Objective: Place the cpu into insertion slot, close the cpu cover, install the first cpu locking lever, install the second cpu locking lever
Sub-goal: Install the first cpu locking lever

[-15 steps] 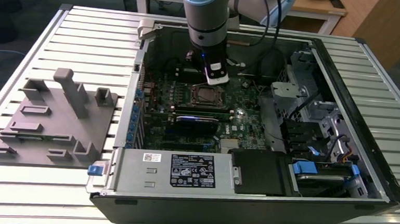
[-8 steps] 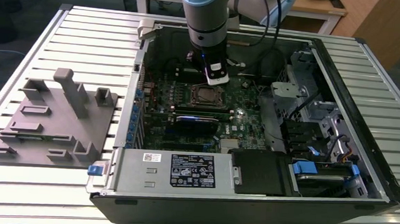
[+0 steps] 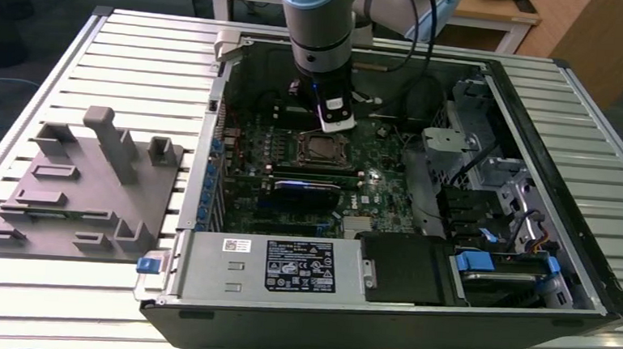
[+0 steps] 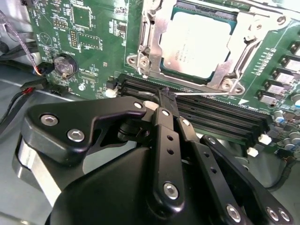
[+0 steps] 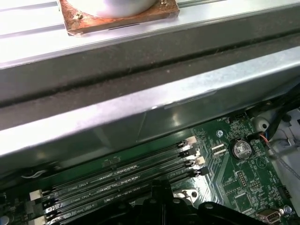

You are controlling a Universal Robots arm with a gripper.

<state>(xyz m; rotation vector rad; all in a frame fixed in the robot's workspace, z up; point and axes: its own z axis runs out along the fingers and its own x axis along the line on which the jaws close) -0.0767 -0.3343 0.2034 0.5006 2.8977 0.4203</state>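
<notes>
In the second wrist view the cpu (image 4: 199,40) lies flat in the insertion slot (image 3: 322,148), and the silver cpu cover (image 4: 154,51) is folded down around it. A thin metal locking lever (image 4: 211,93) runs along the socket's edge beside the memory slots (image 4: 211,112). My gripper (image 4: 167,97) is shut, with its black fingertips right at that lever's end. I cannot tell whether the tips pinch the lever or only touch it. From the exterior view the gripper (image 3: 337,121) hangs inside the open computer case, just behind the socket.
The case's metal wall (image 5: 140,108) rises close behind the memory slots (image 5: 117,180). A black card with a blue edge (image 3: 308,186) and the labelled power supply (image 3: 295,264) sit in front of the socket. A grey fixture (image 3: 83,185) stands on the table at the exterior view's left.
</notes>
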